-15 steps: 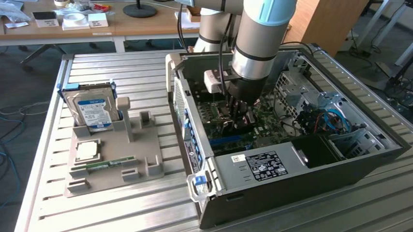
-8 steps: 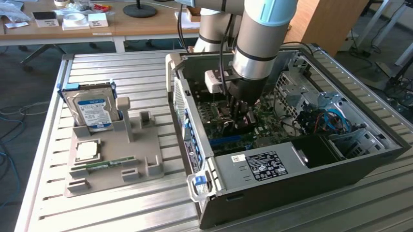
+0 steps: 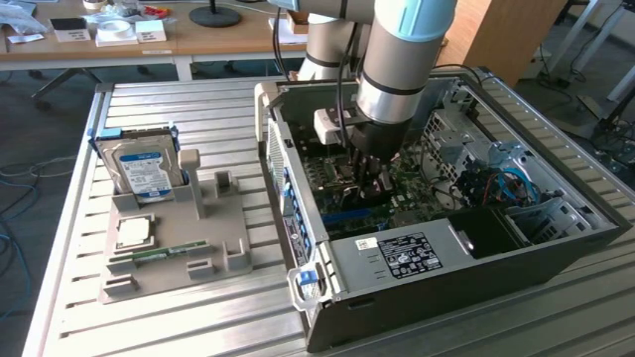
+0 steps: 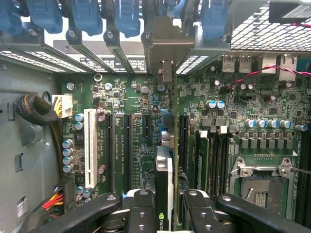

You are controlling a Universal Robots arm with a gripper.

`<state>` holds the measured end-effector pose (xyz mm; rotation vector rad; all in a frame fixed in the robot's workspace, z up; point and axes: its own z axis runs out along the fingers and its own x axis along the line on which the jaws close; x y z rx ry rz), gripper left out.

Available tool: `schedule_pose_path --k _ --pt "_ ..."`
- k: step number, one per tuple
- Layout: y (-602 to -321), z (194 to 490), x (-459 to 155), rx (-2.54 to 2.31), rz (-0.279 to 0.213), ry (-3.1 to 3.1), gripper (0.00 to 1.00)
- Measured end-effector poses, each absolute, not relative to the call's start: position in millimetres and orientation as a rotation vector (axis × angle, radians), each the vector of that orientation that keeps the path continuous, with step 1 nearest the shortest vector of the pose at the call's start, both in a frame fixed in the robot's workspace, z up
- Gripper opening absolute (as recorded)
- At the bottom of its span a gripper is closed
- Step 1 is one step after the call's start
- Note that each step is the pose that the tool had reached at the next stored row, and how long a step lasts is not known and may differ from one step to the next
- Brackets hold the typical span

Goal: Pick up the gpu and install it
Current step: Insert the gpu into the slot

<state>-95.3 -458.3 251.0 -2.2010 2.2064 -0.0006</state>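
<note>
- Exterior view: one arm reaches down into one open computer case [image 3: 417, 297] on the slatted table [image 3: 198, 111].
- The gripper [image 3: 375, 175] is low inside the case, just above the motherboard.
- Beside the case, one grey tray [image 3: 238, 223] carries one blue-labelled hard drive [image 3: 144, 171] standing upright, one processor chip [image 3: 134, 232] lying flat and one RAM stick [image 3: 169, 253] on its long edge.
- Wrist view: the gripper [image 4: 164, 206] has two black fingers [image 4: 141, 208] pressed on one gpu [image 4: 164, 170], one on either side.
- The card stands edge-on over the green motherboard [image 4: 141, 97], its silver bracket end towards the case's rear wall.
- I cannot tell whether it is seated.
- One white slot [image 4: 90, 148] and one processor socket [image 4: 262, 182] lie to either side of the card.
</note>
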Motion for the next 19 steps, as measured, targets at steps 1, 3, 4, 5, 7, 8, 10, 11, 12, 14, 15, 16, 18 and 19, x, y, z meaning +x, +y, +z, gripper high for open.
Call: schedule_pose_path --k 1,3,4,5,7,8,10,11,12,14,15,16,18,19 --pt "-458.3 250.5 -95.3 -2.201 -0.001 2.206 0.27" --pt "-458.4 248.8 -95.4 -2.201 -0.001 2.207 0.27" --pt "-458.4 248.7 -95.4 -2.201 -0.001 2.207 0.27" --pt "-458.4 248.7 -95.4 -2.201 -0.001 2.207 0.27" --pt "-458.4 248.6 -95.5 -2.201 -0.001 2.207 0.27" --pt "-458.4 248.4 -95.4 -2.201 -0.001 2.207 0.27" --pt "-458.4 248.2 -95.4 -2.198 -0.001 2.211 0.27" --pt "-458.4 248.1 -95.4 -2.196 -0.001 2.212 0.27" --pt "-458.4 248.1 -95.5 -2.196 -0.001 2.212 0.27" --pt "-458.7 248.0 -95.5 -2.196 -0.001 2.212 0.27" --pt "-459.0 248.0 -95.5 -2.196 -0.001 2.213 0.27" --pt "-459.4 248.0 -95.5 -2.196 -0.001 2.212 0.27" --pt "-459.8 248.1 -95.5 -2.196 -0.001 2.213 0.27" --pt "-459.9 248.0 -95.5 -2.196 -0.001 2.212 0.27"
